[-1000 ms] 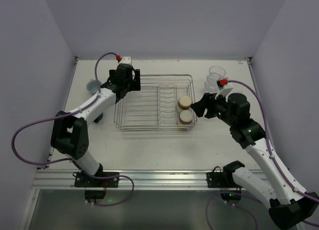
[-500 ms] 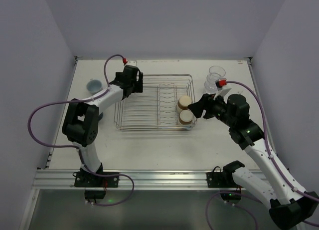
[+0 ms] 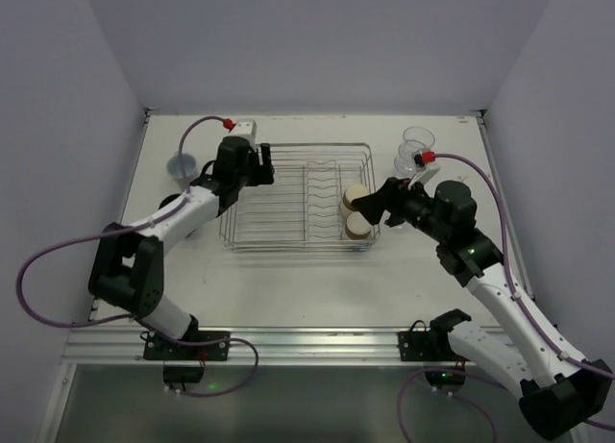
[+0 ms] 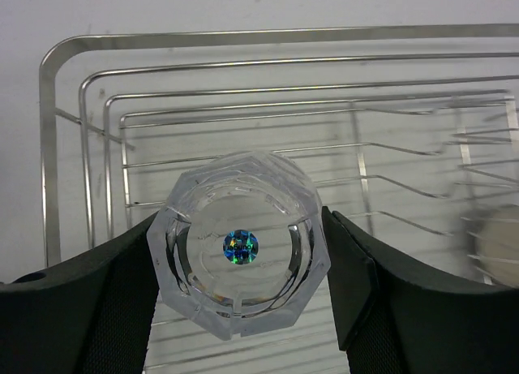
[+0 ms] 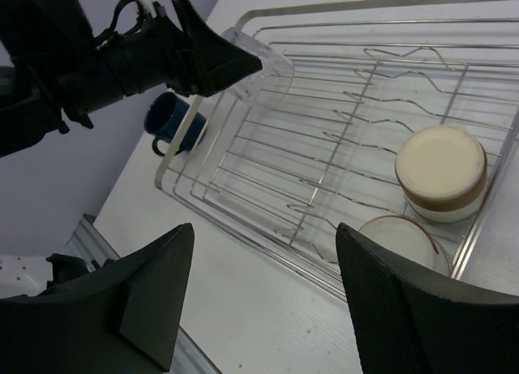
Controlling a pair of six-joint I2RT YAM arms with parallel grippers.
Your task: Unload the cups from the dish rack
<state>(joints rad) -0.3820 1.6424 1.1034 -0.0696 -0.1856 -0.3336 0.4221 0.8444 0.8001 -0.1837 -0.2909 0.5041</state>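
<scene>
**Carrier.** Rectangular silver wire dish rack (image 3: 274, 208), mid-way across the white table (image 3: 288, 289), its long side parallel to the near edge.

**Entry 1.** Clear faceted plastic tumbler (image 4: 239, 244), over the rack's left end. The left gripper (image 3: 259, 164) holds it, with the black fingers (image 4: 113, 301) pressed against opposite sides. Its long axis runs along the fingers, one round end facing the wrist camera. From the right wrist it shows tilted above the wires.

**Entry 2.** Two tan-and-cream cups at the rack's right end, the far tan cup (image 5: 442, 175) and the near tan cup (image 5: 401, 240). They stand side by side with axes upright. No other cups show in the rack.

**Governing relation.** Both tan cups lie just to the left of the right gripper (image 5: 263, 232). Its fingers stand apart with nothing between them. The right arm is much the nearer to these cups. The likely next move is to swing those fingers leftward so they straddle one cup across its width.

**Already off the rack.**
- Clear stacked cups (image 3: 415, 147) sit near the table's far right corner.
- A pale blue cup (image 3: 181, 162) sits toward the far left corner.
- A dark blue cup (image 5: 172, 121) sits just beside the rack's left end.
</scene>
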